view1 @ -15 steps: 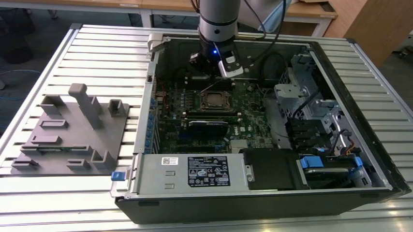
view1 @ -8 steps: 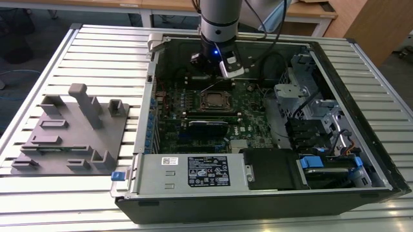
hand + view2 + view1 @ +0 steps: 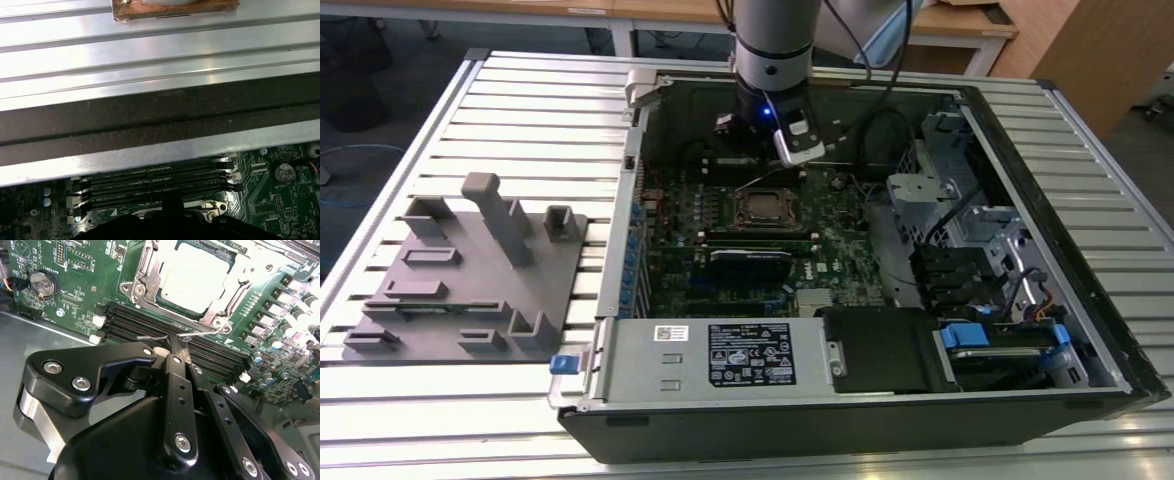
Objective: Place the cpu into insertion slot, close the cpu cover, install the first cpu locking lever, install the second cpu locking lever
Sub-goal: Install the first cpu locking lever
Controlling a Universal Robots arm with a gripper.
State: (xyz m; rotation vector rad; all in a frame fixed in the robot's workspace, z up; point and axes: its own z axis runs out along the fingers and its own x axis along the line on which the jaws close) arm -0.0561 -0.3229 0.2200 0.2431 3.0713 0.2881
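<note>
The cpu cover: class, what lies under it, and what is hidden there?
In the second wrist view, the cpu shows its dull silver top through the window of the cpu cover, whose frame overlaps its edges. Whatever lies beneath the cpu is covered.

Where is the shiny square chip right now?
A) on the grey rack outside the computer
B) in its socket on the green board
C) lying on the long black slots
B: in the second wrist view the cpu sits on the green board, framed by the cpu cover.

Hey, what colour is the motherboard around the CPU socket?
Green. The motherboard shows best in the second wrist view.
</note>
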